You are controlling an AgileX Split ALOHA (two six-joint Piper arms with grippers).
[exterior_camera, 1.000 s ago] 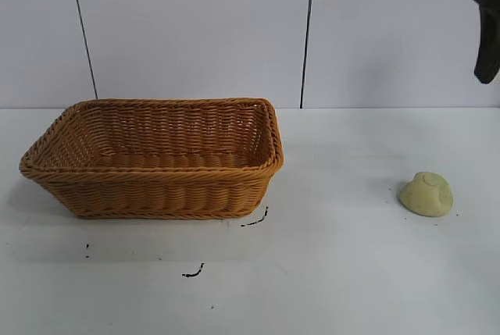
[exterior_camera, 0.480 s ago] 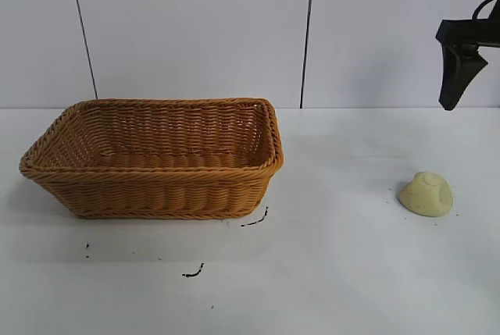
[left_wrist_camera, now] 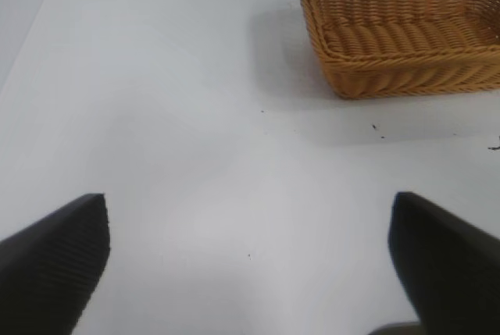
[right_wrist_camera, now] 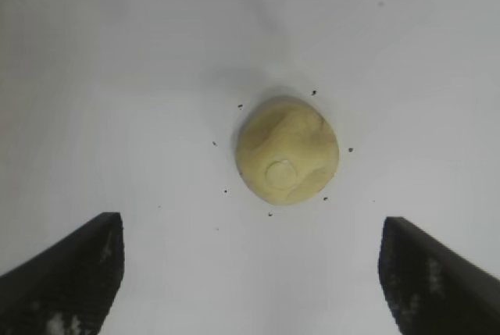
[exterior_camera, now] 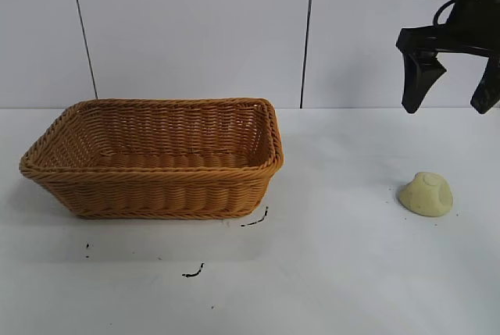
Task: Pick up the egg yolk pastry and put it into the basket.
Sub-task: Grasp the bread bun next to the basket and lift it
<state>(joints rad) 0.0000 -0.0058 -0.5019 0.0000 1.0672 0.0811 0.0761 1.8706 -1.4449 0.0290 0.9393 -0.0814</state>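
The egg yolk pastry (exterior_camera: 426,194) is a small pale cream-yellow dome lying on the white table at the right. In the right wrist view it (right_wrist_camera: 287,150) lies ahead of the open fingers. My right gripper (exterior_camera: 446,106) hangs open and empty in the air above and a little behind the pastry. The orange-brown wicker basket (exterior_camera: 156,187) stands empty at the left; the left wrist view shows one end of it (left_wrist_camera: 391,62). My left gripper (left_wrist_camera: 250,218) is open and empty over bare table, off to the basket's side, out of the exterior view.
Small dark specks and marks (exterior_camera: 254,220) lie on the table in front of the basket and around the pastry (right_wrist_camera: 270,214). A white panelled wall (exterior_camera: 195,30) stands behind the table.
My right gripper has come in from the upper right edge, moving left and down, and now hangs over the pastry's area. The pastry and basket have not moved.
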